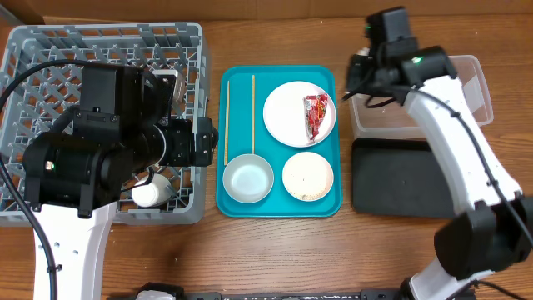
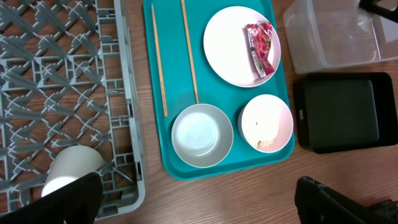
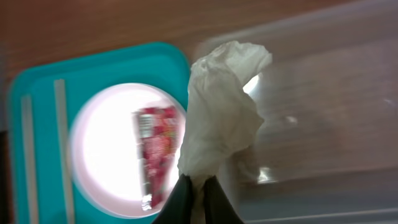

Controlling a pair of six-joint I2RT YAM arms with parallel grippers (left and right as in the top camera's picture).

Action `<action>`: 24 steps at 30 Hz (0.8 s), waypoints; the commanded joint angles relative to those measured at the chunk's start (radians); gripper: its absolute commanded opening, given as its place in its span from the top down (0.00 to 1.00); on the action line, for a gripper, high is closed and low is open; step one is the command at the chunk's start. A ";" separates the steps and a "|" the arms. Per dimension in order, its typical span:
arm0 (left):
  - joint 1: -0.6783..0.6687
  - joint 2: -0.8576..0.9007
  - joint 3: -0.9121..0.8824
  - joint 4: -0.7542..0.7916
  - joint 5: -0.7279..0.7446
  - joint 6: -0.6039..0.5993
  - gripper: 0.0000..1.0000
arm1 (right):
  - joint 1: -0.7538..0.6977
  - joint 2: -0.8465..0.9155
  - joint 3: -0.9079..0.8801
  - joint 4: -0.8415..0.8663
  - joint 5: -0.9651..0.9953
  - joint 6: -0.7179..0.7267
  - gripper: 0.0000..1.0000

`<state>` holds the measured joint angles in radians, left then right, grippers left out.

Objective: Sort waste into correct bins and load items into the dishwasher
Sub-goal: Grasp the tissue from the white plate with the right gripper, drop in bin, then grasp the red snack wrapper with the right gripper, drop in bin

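The right gripper (image 3: 198,186) was clamped on the upper end of a crumpled white napkin (image 3: 224,112), which hung down from the closed fingers. The napkin hung over the near edge of the clear bin (image 3: 323,124), just beside the teal tray (image 3: 37,81), where a red wrapper (image 3: 155,149) lay on the white plate (image 3: 99,149). The left gripper (image 2: 199,205) had its fingers spread wide apart, holding nothing, near the grey dish rack (image 2: 56,74), in which a white cup (image 2: 71,168) lay.
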<state>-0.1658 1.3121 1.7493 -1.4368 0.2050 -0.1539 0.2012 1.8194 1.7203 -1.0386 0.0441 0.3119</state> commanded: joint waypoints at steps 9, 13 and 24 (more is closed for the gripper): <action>0.003 0.003 0.013 0.001 -0.005 -0.003 0.00 | -0.070 0.098 -0.063 -0.044 -0.057 -0.138 0.34; 0.003 0.003 0.013 0.001 -0.006 -0.003 0.00 | -0.024 0.045 -0.024 -0.029 -0.122 -0.137 0.34; 0.003 0.003 0.013 0.002 -0.005 -0.003 0.00 | 0.244 0.119 -0.138 0.175 -0.039 -0.034 0.38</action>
<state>-0.1658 1.3121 1.7493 -1.4364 0.2050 -0.1539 0.3985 1.8954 1.6306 -0.9005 -0.1246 0.1925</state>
